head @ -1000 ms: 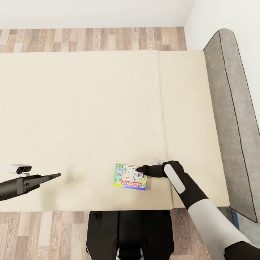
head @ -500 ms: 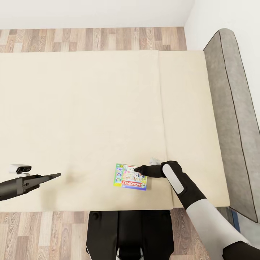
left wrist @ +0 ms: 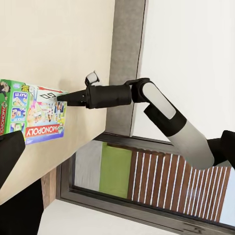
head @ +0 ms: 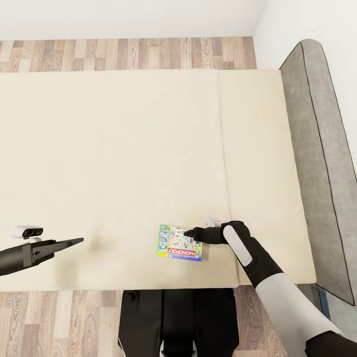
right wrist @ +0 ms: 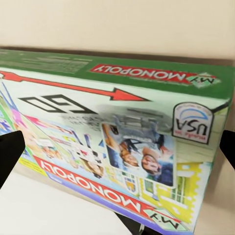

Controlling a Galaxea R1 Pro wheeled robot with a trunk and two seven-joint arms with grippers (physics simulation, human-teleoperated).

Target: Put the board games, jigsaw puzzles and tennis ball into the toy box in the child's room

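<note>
On the beige bed [head: 124,148], near its front edge, a white Monopoly-style board game [head: 179,243] with a colourful border lies flat. My right gripper [head: 188,231] reaches in from the right, and its tips sit at the box's far right corner. In the right wrist view the box [right wrist: 117,122] is very close, with the dark fingers [right wrist: 10,154] spread wide on either side, open. The left wrist view shows the same gripper [left wrist: 66,98] pointing onto the box [left wrist: 32,115]. My left gripper [head: 74,242] hovers open over the mattress, far left of the box.
The grey headboard [head: 322,163] runs along the bed's right side. Wood-plank floor [head: 124,52] lies beyond the bed and in front of it, around my dark base [head: 178,322]. White walls close the far side and the right corner.
My right gripper has edged slightly left at the box's corner. The left arm has not moved.
</note>
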